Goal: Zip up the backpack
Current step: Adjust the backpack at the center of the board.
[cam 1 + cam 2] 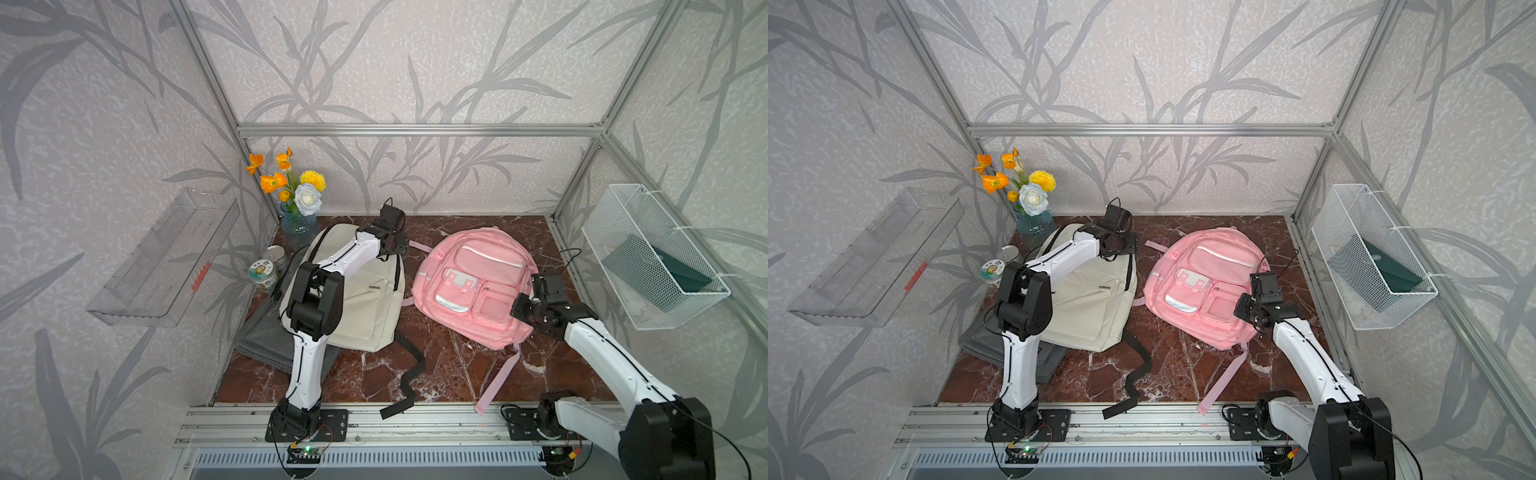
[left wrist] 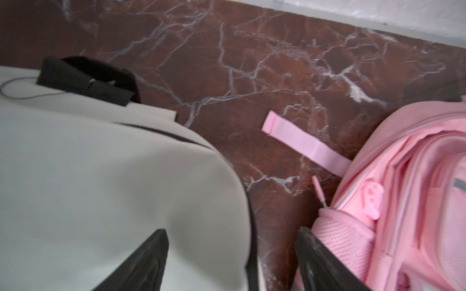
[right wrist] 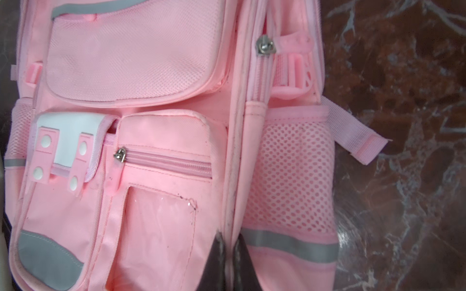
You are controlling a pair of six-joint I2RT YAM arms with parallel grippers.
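Note:
The pink backpack (image 1: 469, 286) (image 1: 1204, 286) lies face up on the right half of the marble table. My right gripper (image 1: 523, 308) (image 1: 1246, 309) (image 3: 230, 236) is at its lower right side, shut on a raised fabric ridge by the mesh pocket (image 3: 290, 176). A metal zipper slider (image 3: 264, 46) with a pink pull sits further along that side. My left gripper (image 1: 399, 245) (image 1: 1129, 243) (image 2: 232, 231) hangs open over the gap between the cream backpack (image 2: 100, 176) and the pink backpack (image 2: 403, 189), holding nothing.
The cream backpack (image 1: 365, 299) lies at the left under my left arm, on a grey bag. A flower vase (image 1: 297, 208) and cans (image 1: 264, 274) stand at the back left. A wire basket (image 1: 652, 257) hangs on the right wall.

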